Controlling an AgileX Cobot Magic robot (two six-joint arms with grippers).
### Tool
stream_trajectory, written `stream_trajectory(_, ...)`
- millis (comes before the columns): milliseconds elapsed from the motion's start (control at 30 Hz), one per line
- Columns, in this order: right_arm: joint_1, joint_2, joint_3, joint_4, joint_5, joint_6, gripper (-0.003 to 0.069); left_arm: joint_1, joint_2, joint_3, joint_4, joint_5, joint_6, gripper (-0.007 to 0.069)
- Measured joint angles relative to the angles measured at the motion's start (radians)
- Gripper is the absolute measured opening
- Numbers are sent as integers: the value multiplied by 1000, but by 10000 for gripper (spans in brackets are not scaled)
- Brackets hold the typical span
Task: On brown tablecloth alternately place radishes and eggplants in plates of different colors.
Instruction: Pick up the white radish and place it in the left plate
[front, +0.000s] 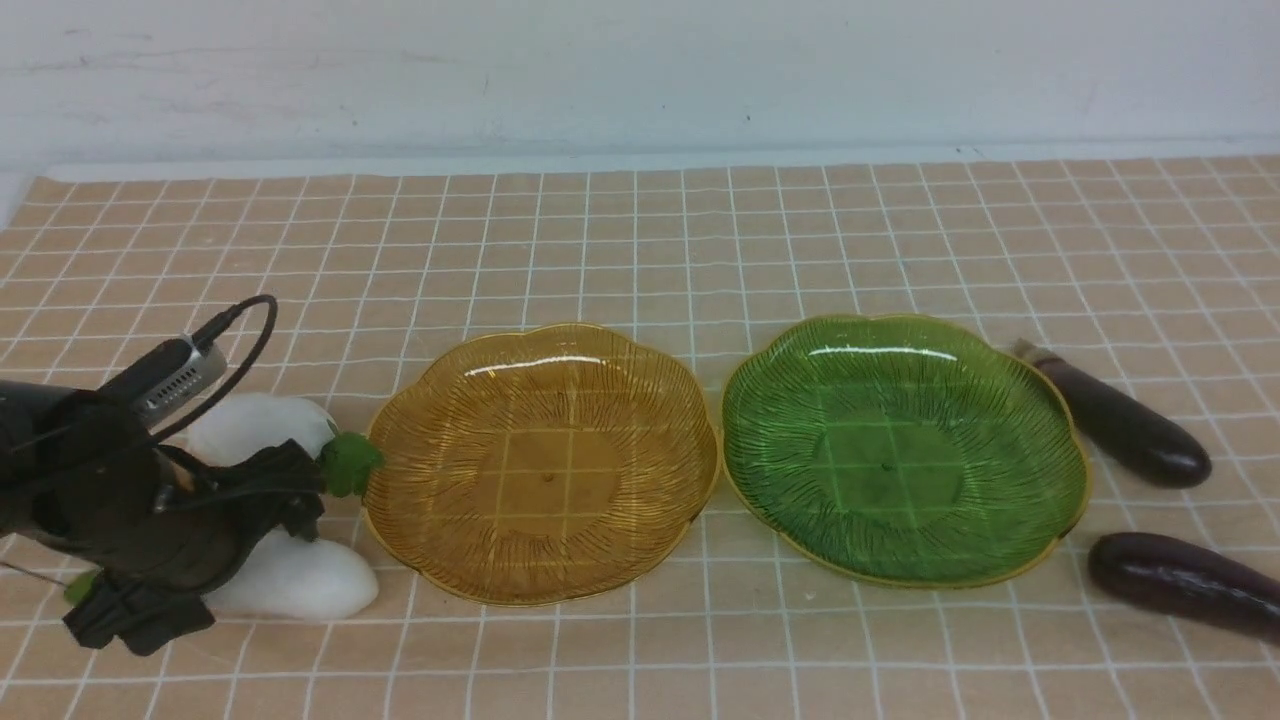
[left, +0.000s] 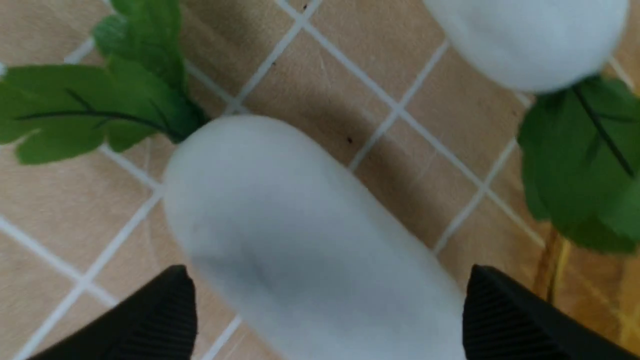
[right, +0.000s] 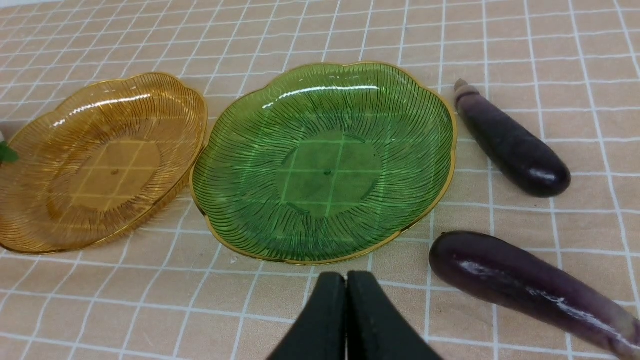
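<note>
- Left of the amber plate (front: 620, 400), two radishes lie on the brown tablecloth (front: 640, 230). The far radish (front: 255, 420) has its leaf tuft (front: 350, 462) right at the plate's rim. The near radish (front: 300, 585) lies closer to the robot.
- Left gripper (left: 328, 270) is over the near radish, jaws spread wide with one finger on each side and no clamp on it. The arm hides the near radish's leaf end and the far radish's near edge in the front view.
- Right of the amber plate sits the green plate (front: 1000, 420). Their rims are just beside each other; can't tell if they touch. Both plates are empty.
- Further right, past the green plate, are the far eggplant (front: 1125, 425) and near eggplant (front: 1170, 585), apart from each other. The near one runs to the frame edge.
- Right gripper (right: 346, 275) is clenched with nothing in it, over cloth on the robot's side of the green plate.
- Behind the amber plate is a wide stretch of bare cloth up to the cloth's far edge, then the white wall (front: 640, 70). There is a bare strip in front too.
</note>
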Motion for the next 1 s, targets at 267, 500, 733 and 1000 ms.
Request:
stream_trajectory(267,0,0,0,-1,-1,0,-1,0,117,-9,1,-28,-18,526)
stream_trajectory(500,0,0,0,-4,-2,0,-1,-2,40,-107,1,191,179,370)
stream_trajectory(733,0,61,-45,-5,49,-86,-1,-141,36,-364,-286,315,629,372)
stream_trajectory(1000,0,140,-79,-7,112,-109,1,-184,239,-498,-303,283,667,503)
